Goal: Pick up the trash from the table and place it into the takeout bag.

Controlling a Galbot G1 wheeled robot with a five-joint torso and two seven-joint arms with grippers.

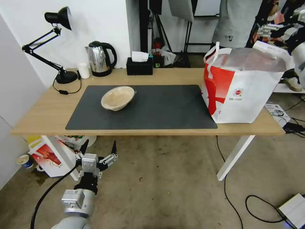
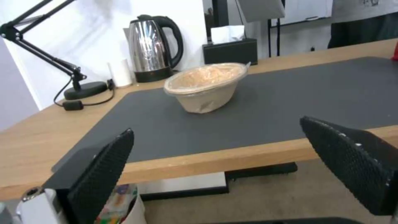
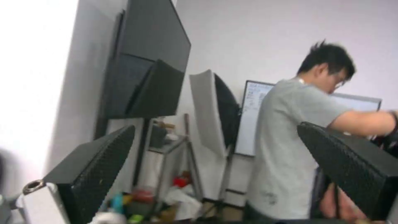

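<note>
**One bowl left on the mat**

The left gripper (image 1: pixel 99 148) is in front of the table's (image 1: pixel 50 111) front edge, fingers spread wide, empty. The beige shallow bowl (image 1: pixel 117 98) sits tilted on the grey mat (image 1: pixel 159 108). The takeout bag (image 1: pixel 243 84) stands at the right end, clear plastic showing at its open top. The right gripper (image 3: pixel 215 174) is also spread, facing the room.

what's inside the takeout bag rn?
Takeout bag stands open at the table's right end. Clear plastic shows at its mouth; anything lower is hidden by its walls. Beige bowl sits on the mat.
</note>
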